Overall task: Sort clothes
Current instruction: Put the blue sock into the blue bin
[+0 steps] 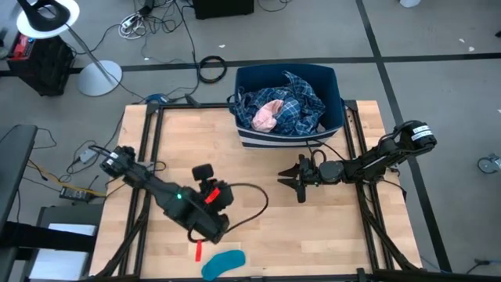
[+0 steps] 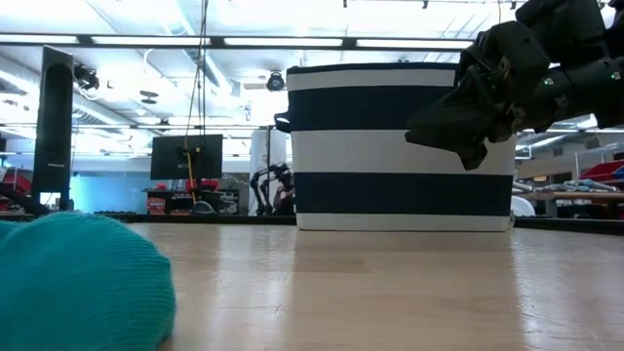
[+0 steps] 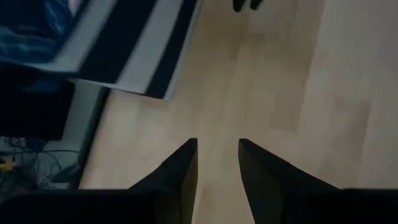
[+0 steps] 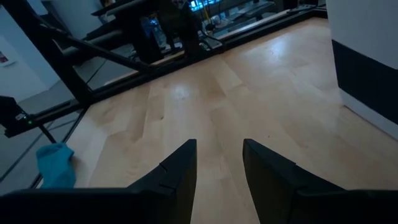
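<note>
The left gripper (image 3: 217,163), slightly parted and empty, is held above bare table. The teal sock (image 1: 223,264), at the near table edge, should be approached low and pinched mid-body. The right gripper (image 4: 219,163), likewise parted and empty, waits near the striped bin (image 1: 333,82), where the plaid shirt (image 1: 301,106) and pink piece (image 1: 266,116) lie.

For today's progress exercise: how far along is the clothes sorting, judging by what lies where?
Done: the blue plaid shirt and a pink piece lie in the striped bin. In hand: nothing; the left gripper and right gripper are open and empty above the table. Left: the teal sock at the table's near edge.
</note>
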`<action>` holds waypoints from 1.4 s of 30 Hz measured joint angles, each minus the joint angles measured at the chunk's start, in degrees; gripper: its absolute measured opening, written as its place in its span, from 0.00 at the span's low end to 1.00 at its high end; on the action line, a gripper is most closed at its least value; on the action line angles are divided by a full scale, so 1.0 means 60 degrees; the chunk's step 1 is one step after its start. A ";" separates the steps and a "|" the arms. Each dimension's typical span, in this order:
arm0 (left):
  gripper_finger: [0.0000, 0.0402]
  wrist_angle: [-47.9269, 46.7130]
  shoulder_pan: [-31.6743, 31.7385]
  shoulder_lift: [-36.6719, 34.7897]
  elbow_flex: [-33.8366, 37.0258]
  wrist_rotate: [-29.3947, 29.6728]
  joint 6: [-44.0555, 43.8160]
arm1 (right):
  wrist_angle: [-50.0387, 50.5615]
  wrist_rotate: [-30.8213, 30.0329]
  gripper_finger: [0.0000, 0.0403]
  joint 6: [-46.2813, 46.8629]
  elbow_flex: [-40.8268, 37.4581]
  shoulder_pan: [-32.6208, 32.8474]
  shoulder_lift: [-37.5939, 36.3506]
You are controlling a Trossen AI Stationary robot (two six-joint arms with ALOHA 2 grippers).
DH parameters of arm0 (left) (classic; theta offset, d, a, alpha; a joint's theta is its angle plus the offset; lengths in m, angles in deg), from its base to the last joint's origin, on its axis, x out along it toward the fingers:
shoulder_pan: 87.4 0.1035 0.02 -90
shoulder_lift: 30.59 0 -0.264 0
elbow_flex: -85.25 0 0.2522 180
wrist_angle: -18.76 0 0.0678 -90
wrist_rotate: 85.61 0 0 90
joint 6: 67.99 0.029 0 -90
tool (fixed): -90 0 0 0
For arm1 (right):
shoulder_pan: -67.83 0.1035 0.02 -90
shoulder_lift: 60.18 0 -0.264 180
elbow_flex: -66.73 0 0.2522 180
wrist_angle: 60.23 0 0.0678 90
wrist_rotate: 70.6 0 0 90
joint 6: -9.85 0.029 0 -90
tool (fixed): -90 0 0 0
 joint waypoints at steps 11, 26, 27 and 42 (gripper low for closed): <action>0.30 0.5543 -0.0638 -0.2203 0.5685 -0.1478 -0.0681 | -0.0007 -0.0007 0.33 -0.0005 0.0000 -0.0010 0.0000; 0.30 1.0296 -0.0552 -0.3162 0.9368 -0.4083 -0.0487 | -0.0059 -0.0317 0.33 -0.0191 0.0000 -0.0147 0.0000; 0.30 1.0319 -0.0550 -0.3162 0.9369 -0.4169 -0.0435 | -0.0060 -0.0317 0.33 -0.0181 0.0000 -0.0147 0.0000; 0.30 1.0434 -0.1078 -0.3122 0.9366 -0.4503 -0.2332 | -0.0008 -0.0313 0.33 -0.0132 0.0000 -0.0150 0.0000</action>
